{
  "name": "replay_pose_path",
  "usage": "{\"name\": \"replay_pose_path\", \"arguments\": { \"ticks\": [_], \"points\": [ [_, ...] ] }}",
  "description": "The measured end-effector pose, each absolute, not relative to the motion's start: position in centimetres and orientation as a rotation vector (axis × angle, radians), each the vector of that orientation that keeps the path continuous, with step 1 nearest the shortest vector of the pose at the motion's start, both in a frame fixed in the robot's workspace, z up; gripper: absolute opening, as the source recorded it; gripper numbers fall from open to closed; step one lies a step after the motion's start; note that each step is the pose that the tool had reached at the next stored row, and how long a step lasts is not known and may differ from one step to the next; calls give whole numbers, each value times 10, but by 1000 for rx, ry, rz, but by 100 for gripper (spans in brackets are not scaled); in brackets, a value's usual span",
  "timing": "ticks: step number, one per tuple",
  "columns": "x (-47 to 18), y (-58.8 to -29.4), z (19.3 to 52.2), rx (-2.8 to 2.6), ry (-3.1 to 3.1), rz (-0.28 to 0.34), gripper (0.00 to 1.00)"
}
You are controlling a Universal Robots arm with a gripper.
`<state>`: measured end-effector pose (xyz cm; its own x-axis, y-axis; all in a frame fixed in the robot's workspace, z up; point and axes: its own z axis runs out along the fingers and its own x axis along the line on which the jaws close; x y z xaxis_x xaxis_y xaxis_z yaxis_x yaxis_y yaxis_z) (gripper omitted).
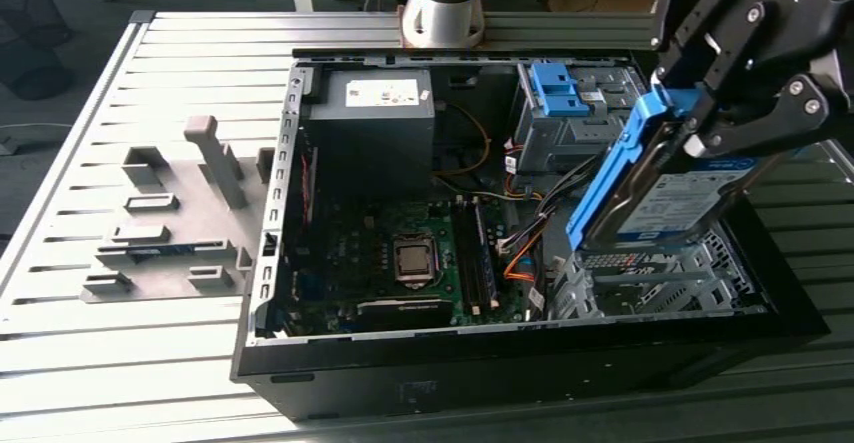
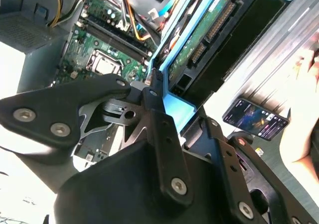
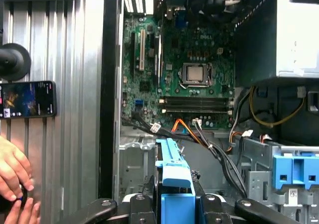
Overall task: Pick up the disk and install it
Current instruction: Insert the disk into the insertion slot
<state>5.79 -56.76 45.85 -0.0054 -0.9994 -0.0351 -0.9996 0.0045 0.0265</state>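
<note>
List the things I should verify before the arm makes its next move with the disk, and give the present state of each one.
1. Grip: the pincer is shut on the disk at its blue frame: ok.
2. Disk pose: it hangs tilted, on edge, above the open case; whether this suits the bay: cannot tell.
3. Bay: the metal drive cage below the disk looks free: ok.
4. Cables: orange and black cables run close beside the cage and might snag: not ok.
5. People: a hand is beside the case, near a phone: not ok.
</note>
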Motion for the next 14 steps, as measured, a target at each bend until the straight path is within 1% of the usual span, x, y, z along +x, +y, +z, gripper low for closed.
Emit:
{"name": "replay_pose_path", "arguments": {
  "ticks": [14],
  "points": [
    [73,-571,450,-2211,2222,68,37]
  ]
}}
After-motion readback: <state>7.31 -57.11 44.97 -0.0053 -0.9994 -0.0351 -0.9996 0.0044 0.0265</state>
